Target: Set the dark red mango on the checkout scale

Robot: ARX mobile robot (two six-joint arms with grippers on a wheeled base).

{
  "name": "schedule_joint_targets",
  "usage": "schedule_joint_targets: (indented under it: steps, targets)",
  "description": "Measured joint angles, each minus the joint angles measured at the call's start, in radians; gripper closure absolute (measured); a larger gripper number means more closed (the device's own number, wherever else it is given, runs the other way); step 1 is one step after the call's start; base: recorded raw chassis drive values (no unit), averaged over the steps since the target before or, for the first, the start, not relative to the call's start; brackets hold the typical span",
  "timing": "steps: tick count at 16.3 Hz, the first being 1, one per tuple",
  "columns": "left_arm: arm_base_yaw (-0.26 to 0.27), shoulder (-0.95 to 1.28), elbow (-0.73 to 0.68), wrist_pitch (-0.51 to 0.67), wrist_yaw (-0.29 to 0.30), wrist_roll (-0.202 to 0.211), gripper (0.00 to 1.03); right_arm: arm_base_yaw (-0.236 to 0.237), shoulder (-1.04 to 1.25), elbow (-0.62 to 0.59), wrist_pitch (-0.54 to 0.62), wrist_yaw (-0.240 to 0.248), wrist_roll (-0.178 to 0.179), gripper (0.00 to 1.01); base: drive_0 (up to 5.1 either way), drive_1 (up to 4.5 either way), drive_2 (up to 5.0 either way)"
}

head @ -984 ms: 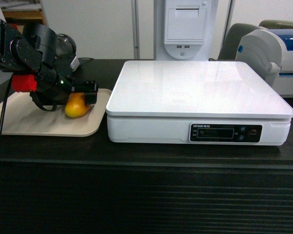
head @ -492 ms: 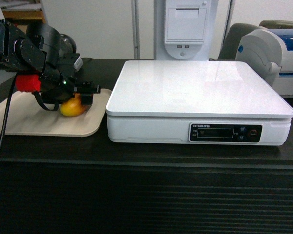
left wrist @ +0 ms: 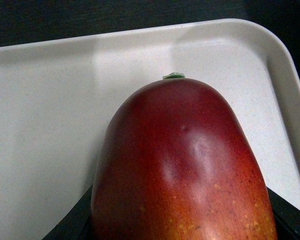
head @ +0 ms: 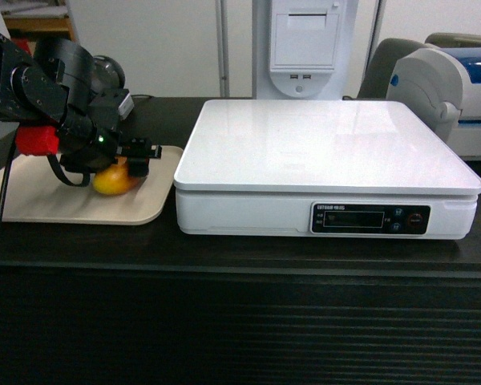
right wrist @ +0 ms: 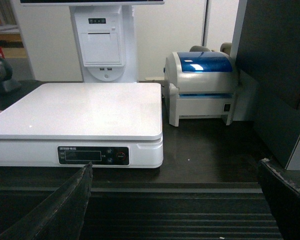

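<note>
Left hand (head: 128,160) clamped on the dark red mango (left wrist: 182,165), fruit low over the beige tray (head: 32,204) at far left of the surface; contact with tray not resolvable. Fingers (left wrist: 72,220) barely visible at the bottom corners of the wrist view, gripping the yellow-orange end only, red end sticking out free toward the tray rim. Main risk judged: smooth skin plus an end-heavy pinch, so possible rotation or slip during lift and rightward carry. Second risk: raised left edge of the scale (head: 321,148) just beside the tray; too low a transfer could clip mango or hand against it. Third: glossy flat top, oval fruit; release from height or tilted could send it rolling off toward the near edge of the checkout (head: 240,321). Right hand (right wrist: 175,200) spread wide, empty, parked near side in front of the ribbed panel, well apart from the action. Label printer (right wrist: 202,85) right of scale, not in path.
</note>
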Motion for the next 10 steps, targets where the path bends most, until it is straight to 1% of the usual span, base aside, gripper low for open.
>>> schedule_joint_targets:
  steps: [4, 5, 6, 7, 8, 9, 10]
  targets:
    - [-0.004, -0.089, -0.095, 0.058, 0.007, 0.01, 0.41, 0.0, 0.0, 0.0, 0.0, 0.0, 0.0, 0.03, 0.0, 0.0, 0.0]
    - [-0.015, -0.214, -0.209, 0.139, 0.01, 0.015, 0.41, 0.0, 0.0, 0.0, 0.0, 0.0, 0.0, 0.03, 0.0, 0.0, 0.0]
    - [-0.074, -0.42, -0.418, 0.273, 0.01, 0.014, 0.41, 0.0, 0.0, 0.0, 0.0, 0.0, 0.0, 0.03, 0.0, 0.0, 0.0]
    - [-0.149, -0.593, -0.603, 0.372, -0.01, -0.002, 0.41, 0.0, 0.0, 0.0, 0.0, 0.0, 0.0, 0.03, 0.0, 0.0, 0.0]
    - [-0.221, -0.726, -0.726, 0.432, -0.027, -0.028, 0.41, 0.0, 0.0, 0.0, 0.0, 0.0, 0.0, 0.03, 0.0, 0.0, 0.0]
    - [-0.283, -0.797, -0.803, 0.451, -0.028, -0.047, 0.41, 0.0, 0.0, 0.0, 0.0, 0.0, 0.0, 0.03, 0.0, 0.0, 0.0]
    - [-0.325, -0.763, -0.792, 0.459, -0.022, -0.071, 0.41, 0.0, 0.0, 0.0, 0.0, 0.0, 0.0, 0.03, 0.0, 0.0, 0.0]
